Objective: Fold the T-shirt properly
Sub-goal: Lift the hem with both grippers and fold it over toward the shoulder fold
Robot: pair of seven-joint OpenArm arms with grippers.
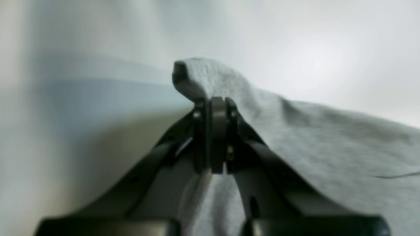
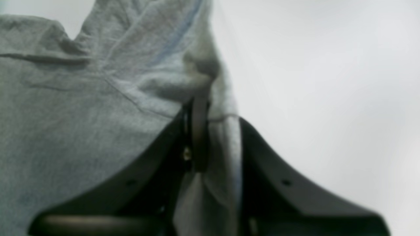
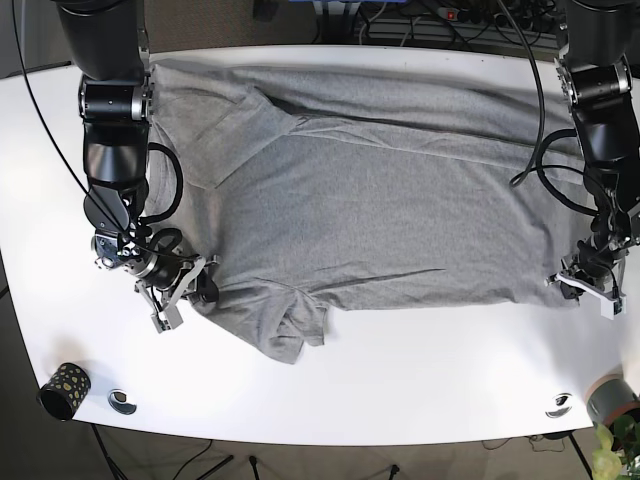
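White tabletop (image 3: 400, 370) carries everything, and most of it is covered by the grey T-shirt (image 3: 380, 210), spread flat between the two arms with its near hem running from one set of fingers to the other. One sleeve (image 3: 290, 330) sticks out toward the table's front edge, a little rumpled, just beside the right gripper's fingertips, on the side toward the shirt's middle.

The right gripper (image 3: 190, 285), at the base view's left, has its fingers clenched on the shirt's near corner; its wrist view shows cloth (image 2: 98, 98) pinched in the closed jaws, with a strip of fabric hanging down between the finger bases and the rest spreading away to one side. The left gripper (image 3: 585, 280), at the base view's right, grips the opposite near corner; its wrist view shows a small peak of grey fabric (image 1: 203, 78) standing up past the closed fingertips and the shirt sloping away from them.

Near the table's front edge, well apart from the right gripper's fingers, stand a small dark spotted cup (image 3: 64, 388) and a little metal ring (image 3: 121, 401). A second ring (image 3: 559, 404) lies toward the front edge from the left gripper's fingers.
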